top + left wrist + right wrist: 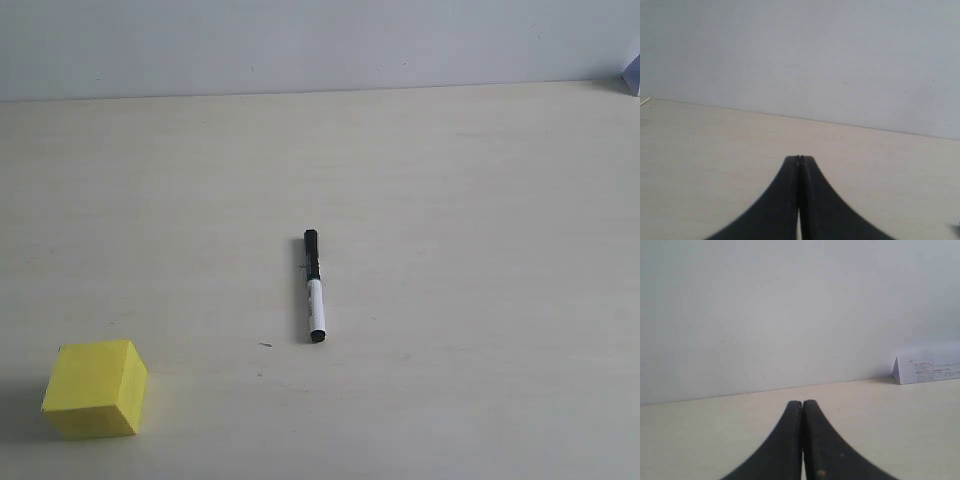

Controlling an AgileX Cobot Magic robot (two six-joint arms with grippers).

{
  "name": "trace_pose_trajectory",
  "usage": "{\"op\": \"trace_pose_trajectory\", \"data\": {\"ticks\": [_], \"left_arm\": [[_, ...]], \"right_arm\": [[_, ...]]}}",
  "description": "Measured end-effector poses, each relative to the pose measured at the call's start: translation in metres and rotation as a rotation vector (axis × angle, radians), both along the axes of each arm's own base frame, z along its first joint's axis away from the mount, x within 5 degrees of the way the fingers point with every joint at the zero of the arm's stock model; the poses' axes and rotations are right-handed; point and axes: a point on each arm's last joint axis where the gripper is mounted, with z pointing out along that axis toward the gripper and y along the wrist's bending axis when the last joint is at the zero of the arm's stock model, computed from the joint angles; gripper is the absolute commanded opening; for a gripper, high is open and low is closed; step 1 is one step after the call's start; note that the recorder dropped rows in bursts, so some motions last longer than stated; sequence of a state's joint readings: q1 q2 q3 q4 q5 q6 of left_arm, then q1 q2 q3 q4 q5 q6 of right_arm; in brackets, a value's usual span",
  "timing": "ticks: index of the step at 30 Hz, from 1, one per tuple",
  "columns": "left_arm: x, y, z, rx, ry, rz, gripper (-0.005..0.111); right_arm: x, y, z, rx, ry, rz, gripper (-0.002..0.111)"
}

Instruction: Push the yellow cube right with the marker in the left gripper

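— What does the outside camera give you?

— A pale table (450,200) running back to a grey-white wall (300,40); the marker (314,287) lies flat near the middle of it, long black cap pointing toward the wall, white barrel and small black end toward the camera; it touches only the tabletop. The yellow cube (95,388) sits in the near left corner of that view, well apart from the marker and to its left; a small dark speck (265,345) marks the wood between them, nearer the marker. At the far right edge, by the wall, a corner of something pale (632,72) shows; I cannot tell from there what it is.

— And your left wrist?

— My left gripper (800,159) has its two black fingers (780,200) pressed together tip to tip, only a hairline seam between them; it has hold of nothing; bare tabletop and then the wall lie ahead of it. The tips hang well above the table.

— The right wrist?

— Much the same; my right gripper (802,403) is closed too, its fingers flat against each other and gripping nothing; beyond them, where the table meets the wall, a folded white card (927,370) with small print stands on the tabletop.
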State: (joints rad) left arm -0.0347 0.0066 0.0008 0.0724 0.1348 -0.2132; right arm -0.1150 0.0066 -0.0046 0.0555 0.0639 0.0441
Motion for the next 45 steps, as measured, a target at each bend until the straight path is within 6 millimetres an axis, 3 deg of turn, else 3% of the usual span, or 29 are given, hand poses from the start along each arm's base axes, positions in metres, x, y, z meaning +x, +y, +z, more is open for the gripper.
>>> {"op": "trace_pose_trajectory", "data": {"ticks": [7,13,18,24,30,34,38,41,45], "left_arm": [[0.0,0.0,0.0,-0.018,-0.005,0.0,0.0],[0.0,-0.001,0.007,-0.294,-0.065,-0.003,0.0],[-0.004,-0.001,0.03,-0.361,-0.327,-0.055,0.0],[-0.026,-0.001,0.068,-0.372,-0.8,-0.155,0.0],[-0.044,-0.001,0.082,-0.372,-1.059,-0.21,0.0],[-0.042,-0.002,0.095,-0.557,-0.963,-0.299,0.0],[-0.022,-0.012,0.129,-0.444,-0.689,-0.288,0.0],[0.012,-0.018,0.156,-0.343,-0.517,-0.28,0.0],[0.067,-0.033,0.175,-0.272,-0.268,-0.372,0.0]], "right_arm": [[0.0,0.0,0.0,0.0,0.0,0.0,0.0],[0.0,0.0,0.0,0.0,0.0,0.0,0.0],[0.0,0.0,0.0,0.0,0.0,0.0,0.0],[0.0,0.0,0.0,0.0,0.0,0.0,0.0],[0.0,0.0,0.0,0.0,0.0,0.0,0.0],[0.0,0.0,0.0,0.0,0.0,0.0,0.0],[0.0,0.0,0.0,0.0,0.0,0.0,0.0],[0.0,0.0,0.0,0.0,0.0,0.0,0.0],[0.0,0.0,0.0,0.0,0.0,0.0,0.0]]}}
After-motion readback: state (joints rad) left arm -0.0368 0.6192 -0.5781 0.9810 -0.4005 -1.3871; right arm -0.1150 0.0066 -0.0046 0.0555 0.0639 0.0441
